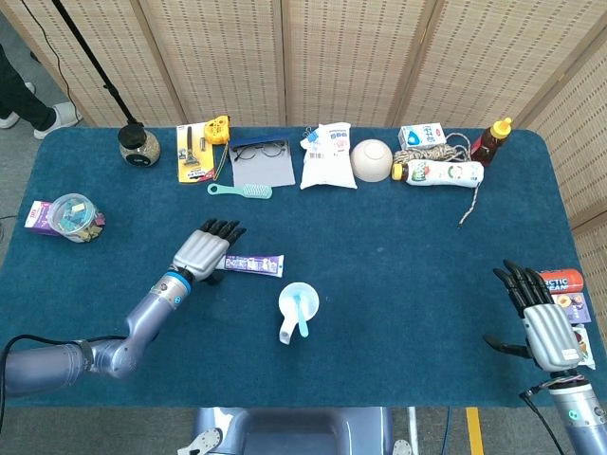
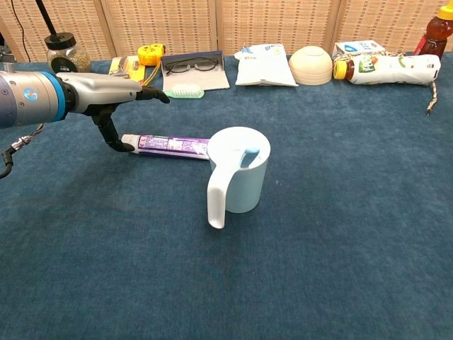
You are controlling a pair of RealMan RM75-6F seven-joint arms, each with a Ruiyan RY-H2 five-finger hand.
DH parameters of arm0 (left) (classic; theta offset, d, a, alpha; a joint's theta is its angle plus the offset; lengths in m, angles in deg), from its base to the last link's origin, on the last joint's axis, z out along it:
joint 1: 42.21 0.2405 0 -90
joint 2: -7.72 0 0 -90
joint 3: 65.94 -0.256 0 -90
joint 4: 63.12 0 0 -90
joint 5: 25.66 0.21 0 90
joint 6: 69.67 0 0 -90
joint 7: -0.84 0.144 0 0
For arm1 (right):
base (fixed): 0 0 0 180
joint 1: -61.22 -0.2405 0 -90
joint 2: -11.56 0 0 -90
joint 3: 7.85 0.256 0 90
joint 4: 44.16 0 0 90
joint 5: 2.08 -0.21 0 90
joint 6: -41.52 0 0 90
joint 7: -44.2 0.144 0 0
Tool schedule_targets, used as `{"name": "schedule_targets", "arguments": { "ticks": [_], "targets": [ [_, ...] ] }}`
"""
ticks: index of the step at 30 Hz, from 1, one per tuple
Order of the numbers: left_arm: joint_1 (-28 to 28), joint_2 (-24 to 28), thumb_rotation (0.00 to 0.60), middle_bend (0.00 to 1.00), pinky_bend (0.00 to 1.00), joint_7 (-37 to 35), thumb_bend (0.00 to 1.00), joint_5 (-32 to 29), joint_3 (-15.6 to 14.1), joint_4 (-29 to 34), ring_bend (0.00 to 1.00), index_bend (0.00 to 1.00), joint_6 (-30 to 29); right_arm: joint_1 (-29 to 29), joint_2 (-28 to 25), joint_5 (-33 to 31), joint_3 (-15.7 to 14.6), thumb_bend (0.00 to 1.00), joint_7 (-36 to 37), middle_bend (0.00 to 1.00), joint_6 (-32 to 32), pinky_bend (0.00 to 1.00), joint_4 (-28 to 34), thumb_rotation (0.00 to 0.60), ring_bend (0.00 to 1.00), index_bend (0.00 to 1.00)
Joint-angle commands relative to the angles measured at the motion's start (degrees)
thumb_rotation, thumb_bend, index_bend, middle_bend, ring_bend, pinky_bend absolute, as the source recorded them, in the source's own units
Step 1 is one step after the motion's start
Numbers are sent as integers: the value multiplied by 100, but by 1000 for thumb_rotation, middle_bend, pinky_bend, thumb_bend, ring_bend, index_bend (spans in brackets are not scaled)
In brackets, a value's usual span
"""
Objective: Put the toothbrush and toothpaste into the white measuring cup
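Hovering flat and spread over the cap end of the toothpaste (image 2: 170, 146), left hand (image 1: 201, 252) holding nothing, thumb dipping beside the cap. Lying mid-tabletop, tube touching the white measuring cup (image 2: 239, 170); toothbrush (image 2: 248, 156) already standing inside. Risking a shove that rolls the tube or tips the cup. Resting spread near the right front corner, right hand (image 1: 542, 322). Hiding the cap contact in head view.
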Motion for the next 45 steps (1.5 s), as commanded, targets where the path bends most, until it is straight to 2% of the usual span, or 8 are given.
{"name": "schedule_targets", "arguments": {
  "ticks": [1,8,17,22,25,31,35,45],
  "targets": [
    [-47,-112,600,0,0,81,267,-70,18,-78,0,0,-33,-6,3,5,-7,0,10,0,-15,0,-3,600,0,0],
    [-210,-773,600,0,0,228,266,-320,102,-625,0,0,34,-6,-3,11,-7,0,34,0,-1,0,-7,600,0,0],
    [-339,-1074,600,0,0,427,289,-433,128,-833,0,0,82,-37,-17,-15,-30,0,205,0,-107,0,-13,600,0,0],
    [-440,-1175,600,0,98,675,344,-731,119,-913,0,10,82,-52,-37,-4,-42,0,302,0,-130,0,-22,600,0,0],
    [-490,-1248,600,39,173,761,373,-859,123,-983,21,99,93,-55,-32,1,-45,0,306,0,-130,0,-34,600,0,0],
    [-462,-1457,600,298,364,758,541,-727,179,-1144,254,405,-178,-56,-25,5,-47,0,295,0,-123,0,-42,600,0,0],
    [-405,-1485,600,399,413,734,586,-581,166,-1140,341,522,-249,-57,-22,15,-52,0,288,0,-119,0,-40,600,0,0],
    [-244,-1291,600,445,428,717,588,-345,235,-882,376,568,-556,-53,-23,49,-69,0,254,0,-92,0,-13,600,0,0]
  ]
}}
